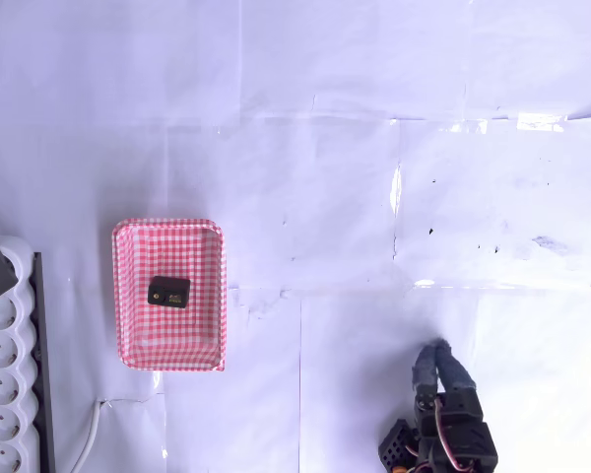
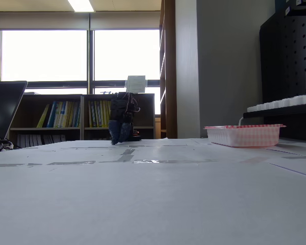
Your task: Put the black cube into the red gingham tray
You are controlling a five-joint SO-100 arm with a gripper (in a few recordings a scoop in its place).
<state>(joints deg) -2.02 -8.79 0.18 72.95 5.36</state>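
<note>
Black against the checks, the cube (image 1: 168,292) lies inside the tray (image 1: 128,325), near its middle, clear of the rim. From overhead the tray sits on the white table (image 1: 325,177) at the left, just right of a power strip (image 1: 5,374). The gripper (image 1: 435,357) is well apart from it, low at the bottom right, fingers drawn together and holding nothing. In the fixed view the tray (image 2: 243,135) shows at the right and the gripper (image 2: 120,133) points down near the table.
</note>
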